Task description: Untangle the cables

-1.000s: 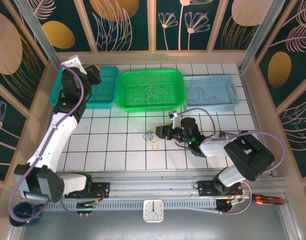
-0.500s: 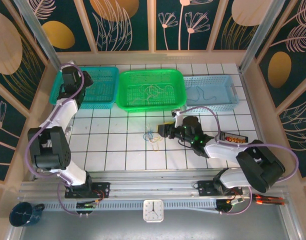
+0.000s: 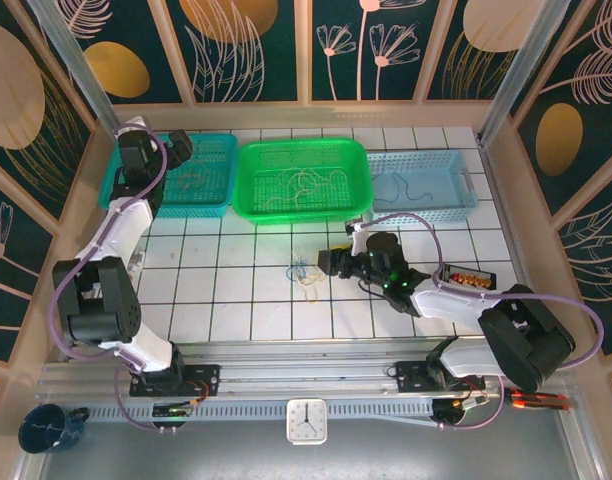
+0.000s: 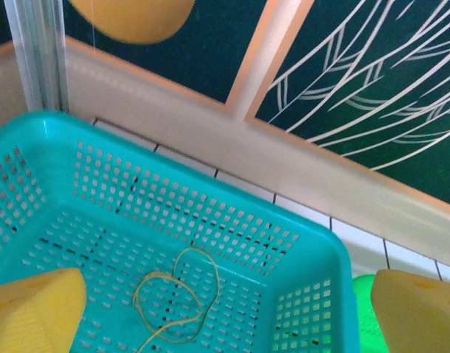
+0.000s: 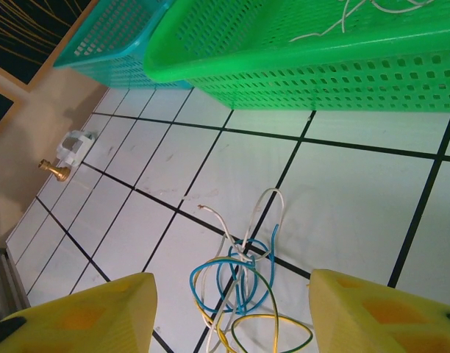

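On the white tiled table (image 3: 236, 300), just ahead of the right gripper (image 5: 232, 309), a small knot of thin blue, cream-white and yellowish cables (image 5: 241, 259) is lying loose. Its jaws are hanging apart above the knot, gripping nothing. The strands look feather-light, limp and springy, so I'm judging a free end the best place to pinch. The left gripper (image 4: 218, 316) is hovering, spread wide, over the teal perforated basket (image 4: 313, 250), which is holding one yellowish wire loop (image 4: 173, 298). The green basket (image 3: 304, 214) is carrying cream-white wires (image 3: 306, 182). The pale blue basket (image 3: 423, 204) is carrying a dark wire (image 3: 411, 188).
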Controlling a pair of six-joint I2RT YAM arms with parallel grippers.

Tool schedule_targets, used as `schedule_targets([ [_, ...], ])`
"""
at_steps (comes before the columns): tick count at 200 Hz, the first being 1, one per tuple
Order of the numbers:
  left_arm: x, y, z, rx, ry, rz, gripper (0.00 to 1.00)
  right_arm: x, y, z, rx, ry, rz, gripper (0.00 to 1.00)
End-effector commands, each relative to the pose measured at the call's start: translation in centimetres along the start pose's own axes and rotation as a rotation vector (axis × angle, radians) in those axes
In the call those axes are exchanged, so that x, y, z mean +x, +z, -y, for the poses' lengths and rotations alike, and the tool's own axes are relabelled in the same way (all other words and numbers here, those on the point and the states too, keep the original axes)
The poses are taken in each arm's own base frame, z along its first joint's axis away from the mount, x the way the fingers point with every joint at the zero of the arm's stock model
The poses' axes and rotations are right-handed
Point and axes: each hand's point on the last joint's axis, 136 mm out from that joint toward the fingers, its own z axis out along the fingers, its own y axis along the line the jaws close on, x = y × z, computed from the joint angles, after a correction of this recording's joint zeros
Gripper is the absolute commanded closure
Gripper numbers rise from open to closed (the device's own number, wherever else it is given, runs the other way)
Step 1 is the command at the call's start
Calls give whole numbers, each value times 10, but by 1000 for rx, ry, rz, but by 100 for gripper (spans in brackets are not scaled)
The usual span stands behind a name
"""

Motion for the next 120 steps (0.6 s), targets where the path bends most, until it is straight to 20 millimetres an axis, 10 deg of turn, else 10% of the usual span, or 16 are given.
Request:
schedule_targets([
  [1, -28, -25, 16, 80, 61, 110, 1, -11, 5, -4, -3, -19, 18, 43],
  [66, -2, -55, 32, 224, -135, 36, 1, 6, 13, 5, 16, 2, -45, 44],
  [120, 58, -91, 65, 374, -215, -79, 1, 20, 23, 10, 15, 23, -86, 46],
])
